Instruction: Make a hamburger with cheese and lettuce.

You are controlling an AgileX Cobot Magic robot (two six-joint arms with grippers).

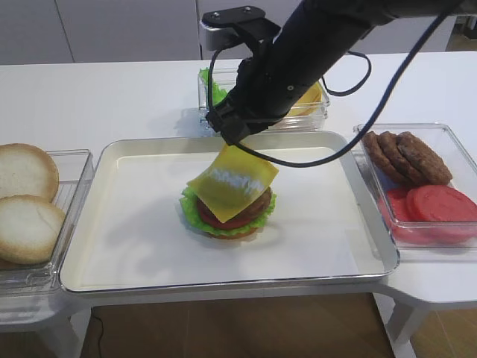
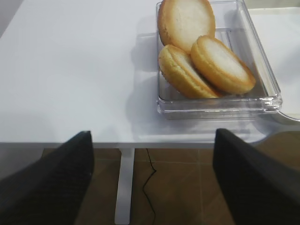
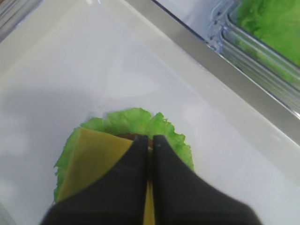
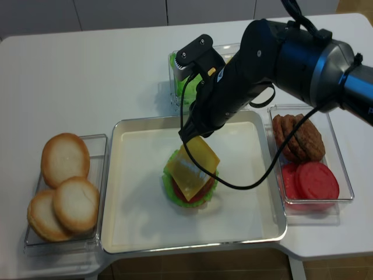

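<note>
The hamburger (image 1: 227,215) stands in the middle of the cream tray (image 1: 134,224): bun base, ruffled green lettuce (image 1: 191,208), red tomato, brown patty. My right gripper (image 1: 237,139) is shut on one corner of the yellow cheese (image 1: 232,183), which hangs tilted with its lower part lying over the patty. In the right wrist view the shut gripper (image 3: 150,140) pinches the cheese (image 3: 91,161) above the lettuce (image 3: 136,122). The other high view shows the cheese (image 4: 192,166) over the hamburger (image 4: 189,189). My left gripper (image 2: 150,154) is open and empty, off the table's front edge.
A clear bin of pale bun halves (image 1: 26,201) stands left of the tray. A bin of brown patties (image 1: 406,156) and tomato slices (image 1: 440,205) stands at the right. Behind the tray are bins with lettuce (image 1: 211,86) and cheese (image 1: 309,101).
</note>
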